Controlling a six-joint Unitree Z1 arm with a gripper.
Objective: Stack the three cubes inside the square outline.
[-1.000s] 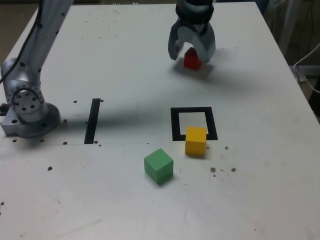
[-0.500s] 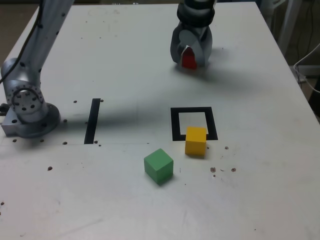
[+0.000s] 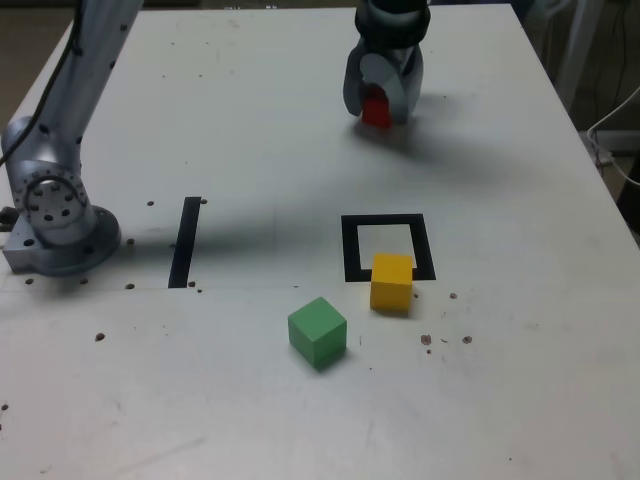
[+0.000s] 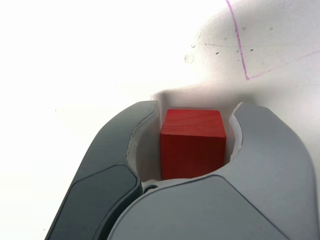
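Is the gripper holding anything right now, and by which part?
Yes: the gripper holds the red cube, its jaws closed on two opposite side faces.

No readable text, label, brand, number or sign shows in either view. The cubes' visible faces are plain colour, and the arm's housing carries no legible marking. The marks on the table (image 3: 250, 120) include small dark specks, black tape shapes in the exterior view and a thin purple pen line (image 4: 239, 42), which forms no letters.
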